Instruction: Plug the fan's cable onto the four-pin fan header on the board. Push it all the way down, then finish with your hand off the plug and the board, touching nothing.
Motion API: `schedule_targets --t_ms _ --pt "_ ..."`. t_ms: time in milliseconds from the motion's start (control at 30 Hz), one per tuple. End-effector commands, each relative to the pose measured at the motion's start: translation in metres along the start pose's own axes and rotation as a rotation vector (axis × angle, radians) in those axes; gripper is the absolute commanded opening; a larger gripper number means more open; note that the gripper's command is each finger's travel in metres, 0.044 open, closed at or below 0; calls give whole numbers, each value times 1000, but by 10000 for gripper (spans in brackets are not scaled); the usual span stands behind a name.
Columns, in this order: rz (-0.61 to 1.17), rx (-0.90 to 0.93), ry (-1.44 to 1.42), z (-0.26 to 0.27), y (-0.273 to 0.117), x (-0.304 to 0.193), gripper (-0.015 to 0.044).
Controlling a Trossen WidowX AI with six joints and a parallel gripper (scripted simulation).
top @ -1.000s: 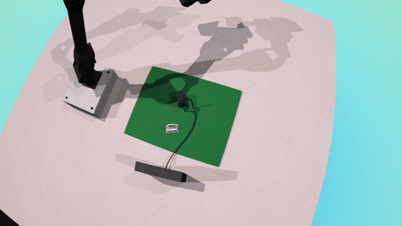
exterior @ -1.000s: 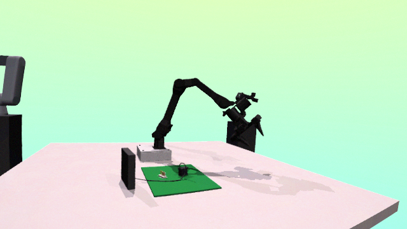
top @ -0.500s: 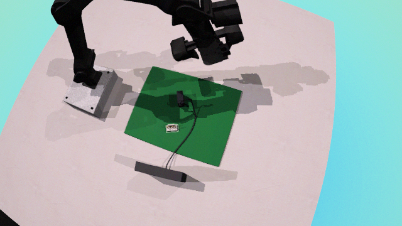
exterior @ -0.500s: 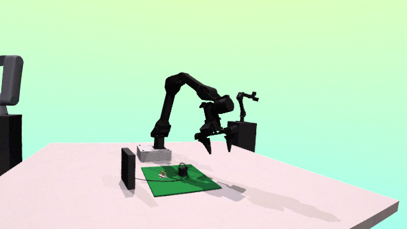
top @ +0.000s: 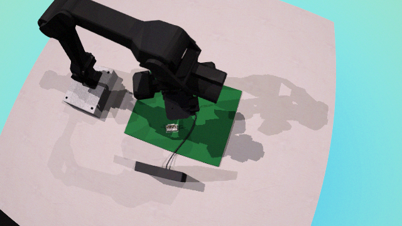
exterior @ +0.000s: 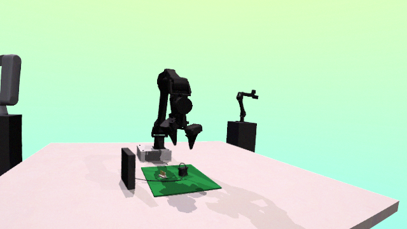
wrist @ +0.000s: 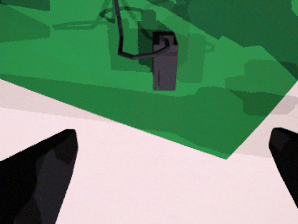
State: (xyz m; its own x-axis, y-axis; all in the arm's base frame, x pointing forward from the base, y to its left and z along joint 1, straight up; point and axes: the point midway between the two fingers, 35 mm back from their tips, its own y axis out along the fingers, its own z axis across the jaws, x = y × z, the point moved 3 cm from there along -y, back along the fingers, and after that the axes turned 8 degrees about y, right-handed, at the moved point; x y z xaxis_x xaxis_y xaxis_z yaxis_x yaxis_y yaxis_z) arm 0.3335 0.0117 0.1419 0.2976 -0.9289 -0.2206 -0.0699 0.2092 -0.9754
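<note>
The black plug [exterior: 183,172] [wrist: 165,70] stands on the green board [top: 201,154] [exterior: 206,185] [wrist: 200,135], with wires looping from its top; the arm hides it in the top view. The pale four-pin header [top: 171,127] [exterior: 162,175] is on the board, apart from the plug, its pins pointing up. The dark cable [top: 188,135] [exterior: 152,180] [wrist: 120,35] runs to the black fan [top: 160,172] [exterior: 128,168]. My gripper [exterior: 182,147] [wrist: 177,138] is wide open and empty, well above the board. In the wrist view the plug is ahead of the fingertips, between their lines.
The fan stands upright beside the board. The arm's silver base [top: 83,95] [exterior: 154,154] is on the board's other side. A black pedestal [exterior: 241,135] with a small arm stands beyond the table [top: 267,194] [exterior: 63,203]. Another dark pedestal [exterior: 11,143] is at the far left.
</note>
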Motion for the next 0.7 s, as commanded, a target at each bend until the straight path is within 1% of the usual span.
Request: schedule_targets --t_ms 0,100,167,667 --pt "7 -3 -8 1 12 3 440" --pt "7 -3 -8 2 43 10 440" --pt "7 -3 -8 1 56 13 440" --pt "7 -3 -8 2 74 17 440"
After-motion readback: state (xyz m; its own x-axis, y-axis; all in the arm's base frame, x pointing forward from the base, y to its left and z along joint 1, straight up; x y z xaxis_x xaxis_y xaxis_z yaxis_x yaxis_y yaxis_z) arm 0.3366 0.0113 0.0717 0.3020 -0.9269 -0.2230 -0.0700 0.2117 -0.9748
